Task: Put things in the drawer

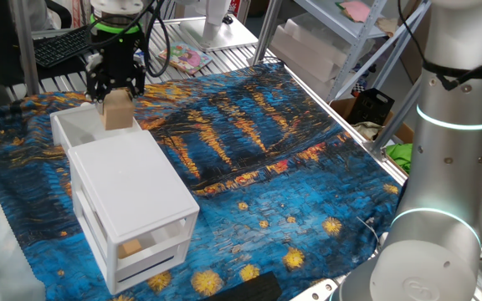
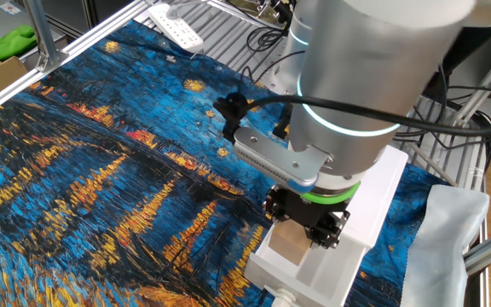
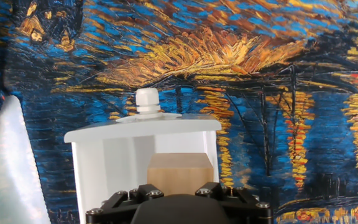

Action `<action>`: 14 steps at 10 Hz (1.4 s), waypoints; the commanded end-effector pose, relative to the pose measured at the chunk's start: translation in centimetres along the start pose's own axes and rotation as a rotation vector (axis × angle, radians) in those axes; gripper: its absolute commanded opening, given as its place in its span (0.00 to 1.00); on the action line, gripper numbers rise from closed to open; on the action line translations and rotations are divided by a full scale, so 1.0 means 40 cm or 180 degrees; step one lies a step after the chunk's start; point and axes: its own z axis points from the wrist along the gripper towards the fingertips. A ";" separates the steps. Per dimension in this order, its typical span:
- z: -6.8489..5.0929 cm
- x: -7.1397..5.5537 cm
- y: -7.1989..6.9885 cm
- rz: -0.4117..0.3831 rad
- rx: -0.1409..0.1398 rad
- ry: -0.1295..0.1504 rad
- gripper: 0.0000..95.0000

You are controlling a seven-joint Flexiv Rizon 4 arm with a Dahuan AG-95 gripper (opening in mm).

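Wood, pale tan and plain, makes up the cube (image 1: 118, 109) that is clamped between the fingers of the gripper (image 1: 117, 94) and held just over the pulled-out top drawer (image 1: 75, 125), a smooth white plastic box in the cabinet (image 1: 132, 201) by the table's edge. Two cubes are counted: the held one, and a second cube (image 1: 130, 247) seen through a clear lower front. No writing can be read on the painted, swirl-patterned cloth (image 1: 258, 142).

No legible text or labels anywhere
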 end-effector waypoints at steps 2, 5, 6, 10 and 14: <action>0.000 0.001 0.000 0.0012 -0.0007 -0.0042 0.00; 0.000 0.001 0.000 -0.0141 -0.0041 -0.0071 0.00; 0.000 0.001 0.000 -0.0204 -0.0044 -0.0080 0.00; 0.000 0.001 0.000 -0.0420 -0.0099 -0.0139 0.00; -0.001 0.002 0.002 -0.0200 -0.0110 -0.0095 0.00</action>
